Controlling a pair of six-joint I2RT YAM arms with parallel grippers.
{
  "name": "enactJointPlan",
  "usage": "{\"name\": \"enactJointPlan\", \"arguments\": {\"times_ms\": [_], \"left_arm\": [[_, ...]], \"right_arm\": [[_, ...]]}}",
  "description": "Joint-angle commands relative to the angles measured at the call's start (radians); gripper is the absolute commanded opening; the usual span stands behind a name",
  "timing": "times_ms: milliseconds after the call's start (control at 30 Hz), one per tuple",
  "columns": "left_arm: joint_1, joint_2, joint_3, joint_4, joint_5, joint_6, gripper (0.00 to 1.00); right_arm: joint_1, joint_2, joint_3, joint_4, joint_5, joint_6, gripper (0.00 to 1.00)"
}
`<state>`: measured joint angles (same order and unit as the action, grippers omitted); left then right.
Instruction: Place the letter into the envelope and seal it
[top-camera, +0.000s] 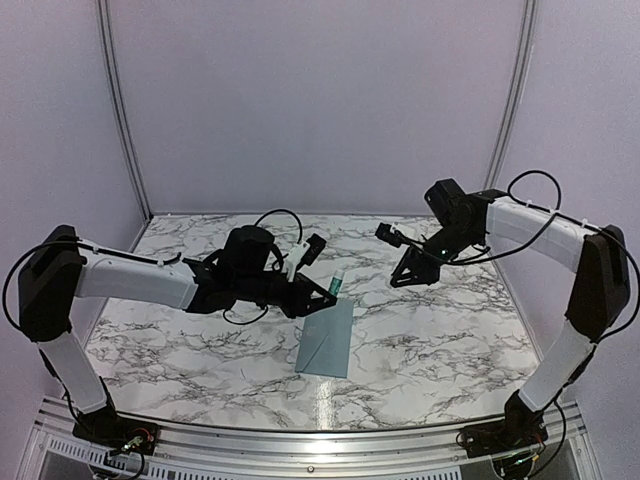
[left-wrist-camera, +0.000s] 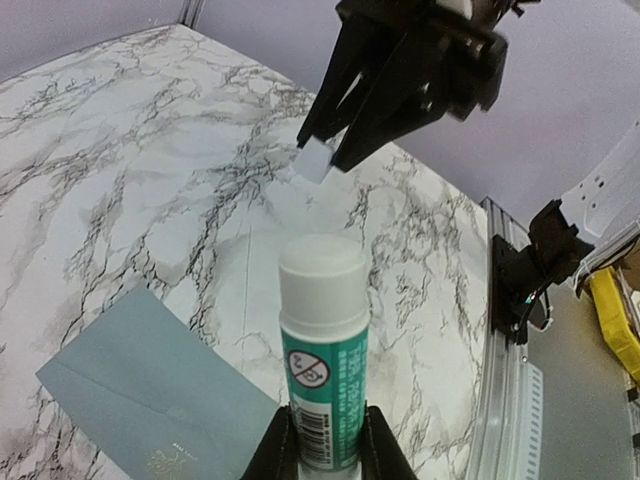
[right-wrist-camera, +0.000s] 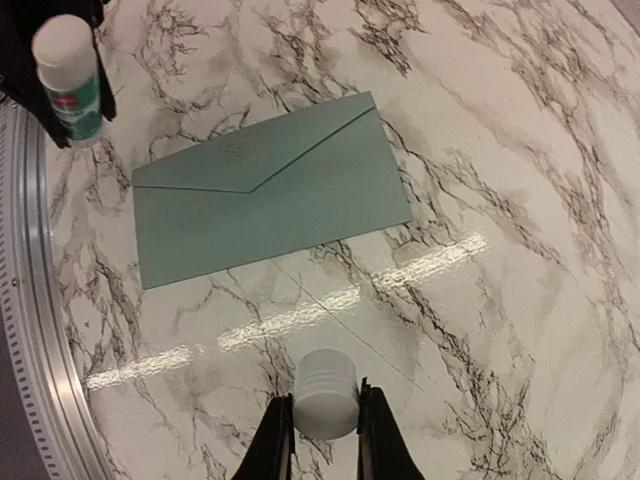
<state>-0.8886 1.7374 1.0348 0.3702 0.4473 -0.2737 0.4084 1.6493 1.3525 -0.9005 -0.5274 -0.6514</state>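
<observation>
**Sealing stage: glue stick uncapped, envelope flap folded down**

Judging progress from the layout, biggest item first.

- Marble surface (top-camera: 440, 340): carries only the envelope; no loose sheet anywhere on it.
- Envelope (top-camera: 327, 338): lies flat near centre, flap folded down over the body. The letter isn't visible in any view, so I'd judge it's already inside, but can't confirm.
- Left gripper (left-wrist-camera: 331, 440): jaws clenched on the base of a glue stick (left-wrist-camera: 322, 365), held upright above the surface, just off the envelope's 12 o'clock end in the top view. Its white top is bare, no cap on it.
- Right gripper (right-wrist-camera: 326, 440): jaws pinched on a small white cap (right-wrist-camera: 326, 394), raised well apart from the envelope, toward 2 o'clock of it.

Done, by my read: insertion, uncapping. Whether glue is already on the flap and the flap sealed, can't tell. Left in any case: put the cap back on the glue stick, set it down.
</observation>
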Motion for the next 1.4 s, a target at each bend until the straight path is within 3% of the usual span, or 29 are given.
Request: {"name": "enactJointPlan", "arguments": {"times_ms": [0,200,667,1367], "left_arm": [[-0.02,0.029,0.091,-0.222,-0.027,0.167,0.0],[-0.075,0.081,0.206,-0.426,-0.095,0.309,0.0],[-0.112,0.124,0.276,-0.469,-0.126,0.348,0.0],[-0.118,0.143,0.308,-0.466,-0.122,0.344,0.0]], "right_arm": [[0.002,0.034,0.081,-0.098,-0.233,-0.023,0.11],[0.005,0.077,0.146,-0.171,-0.357,-0.048,0.11],[0.037,0.112,0.154,-0.201,-0.451,-0.046,0.08],[0.07,0.144,0.145,-0.206,-0.446,-0.052,0.09]]}}
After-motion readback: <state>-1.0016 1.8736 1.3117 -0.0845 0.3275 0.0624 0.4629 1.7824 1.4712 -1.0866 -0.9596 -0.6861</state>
